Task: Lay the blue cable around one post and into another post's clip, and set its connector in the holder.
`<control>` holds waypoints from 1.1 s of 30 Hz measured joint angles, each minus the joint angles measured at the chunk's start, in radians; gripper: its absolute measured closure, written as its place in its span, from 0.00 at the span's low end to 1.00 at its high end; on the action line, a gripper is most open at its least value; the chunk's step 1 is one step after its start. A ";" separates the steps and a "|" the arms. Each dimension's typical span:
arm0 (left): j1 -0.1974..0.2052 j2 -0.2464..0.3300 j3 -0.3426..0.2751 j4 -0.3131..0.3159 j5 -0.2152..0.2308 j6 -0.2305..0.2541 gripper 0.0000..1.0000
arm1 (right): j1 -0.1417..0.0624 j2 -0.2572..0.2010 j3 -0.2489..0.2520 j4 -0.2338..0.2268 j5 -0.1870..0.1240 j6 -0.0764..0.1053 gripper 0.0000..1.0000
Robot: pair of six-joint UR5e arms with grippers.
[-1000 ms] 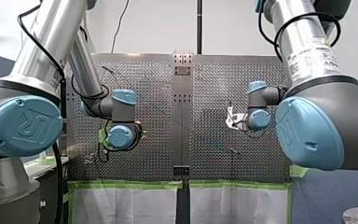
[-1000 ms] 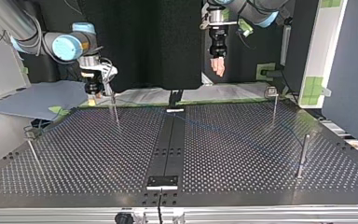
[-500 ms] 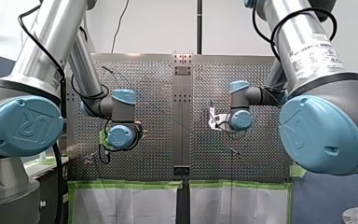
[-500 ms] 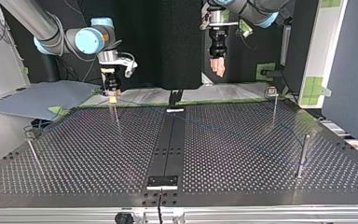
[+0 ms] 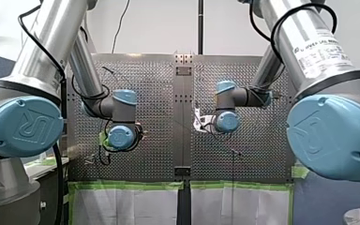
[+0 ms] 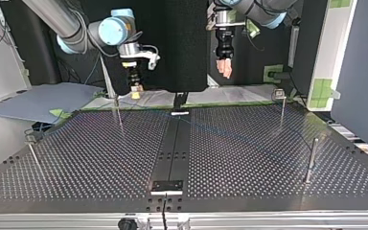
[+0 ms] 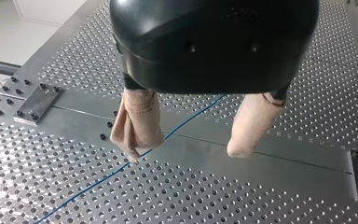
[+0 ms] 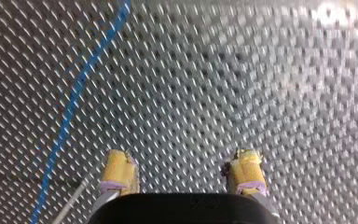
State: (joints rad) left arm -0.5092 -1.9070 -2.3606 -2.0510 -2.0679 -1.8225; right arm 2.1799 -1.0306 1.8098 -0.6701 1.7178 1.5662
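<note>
The thin blue cable (image 7: 191, 119) lies flat on the perforated table and passes under one beige finger (image 7: 137, 126) of my left gripper (image 7: 184, 154). That gripper is open and empty, well above the plate. In the top view it hangs high at the back (image 6: 224, 69). My right gripper (image 8: 182, 156) is open too, with nothing between its yellow pads (image 8: 119, 170). The cable (image 8: 74, 102) runs ahead of it, off to one side. In the top view my right gripper (image 6: 135, 91) hovers over the table's far edge, near a thin post (image 6: 119, 112).
More thin posts stand at the top view's right (image 6: 281, 108), (image 6: 311, 158) and near left (image 6: 33, 155). A dark centre strip (image 6: 172, 153) carries a small black plate (image 6: 167, 186) at the near edge. Green tape borders the table's far side.
My right arm has swung toward the table's middle, rightward in the top view and leftward in the front view. My left arm has stayed still.
</note>
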 joint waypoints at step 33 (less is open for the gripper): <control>0.004 0.001 0.000 -0.028 -0.021 0.055 0.00 | 0.087 0.104 0.030 -0.138 -0.036 -0.041 0.01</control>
State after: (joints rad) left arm -0.5057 -1.9064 -2.3606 -2.0792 -2.0890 -1.7672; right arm 2.2674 -0.9262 1.8402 -0.8081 1.6817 1.5248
